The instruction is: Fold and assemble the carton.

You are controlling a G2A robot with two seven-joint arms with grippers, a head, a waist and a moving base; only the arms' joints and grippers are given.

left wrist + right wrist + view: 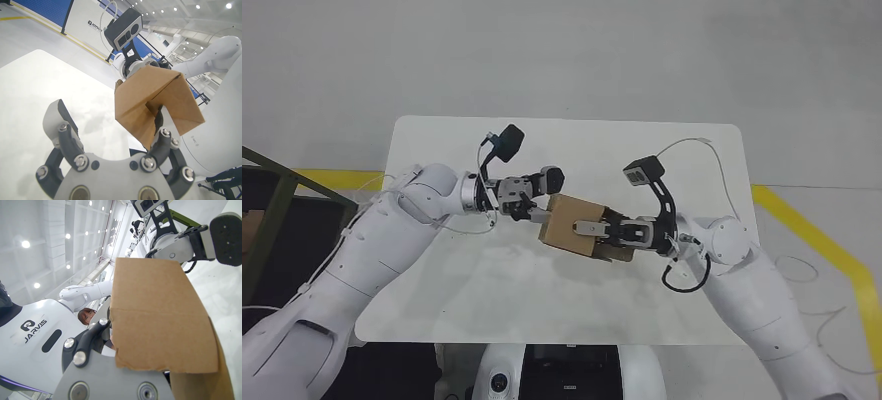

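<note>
Brown cardboard carton [572, 222] sits over the middle of the white bench [442, 290], between the two arms, tilted, and looks raised off the surface; partly erected, a squashed tube with creased panels, one end open. Right gripper [604, 232] is at the carton's end nearer the right arm; jaws closed onto a cardboard panel and carrying the carton. In the right wrist view one finger [100, 323] lies against the panel edge of the carton [160, 313]; the opposite finger is hidden behind the board. Left gripper [542, 198] is at the other, open end; jaws spread wide, gripping nothing. In the left wrist view (left gripper [109, 108]) one fingertip [159, 117] is pushed into the gap at the open end of the carton [143, 91], touching the inner edge of a panel; the other finger [63, 113] stands apart from the carton, over bare bench [37, 85]. From the right wrist view a black pad [225, 240] of the left gripper shows just beyond the carton's far edge, not touching it.
</note>
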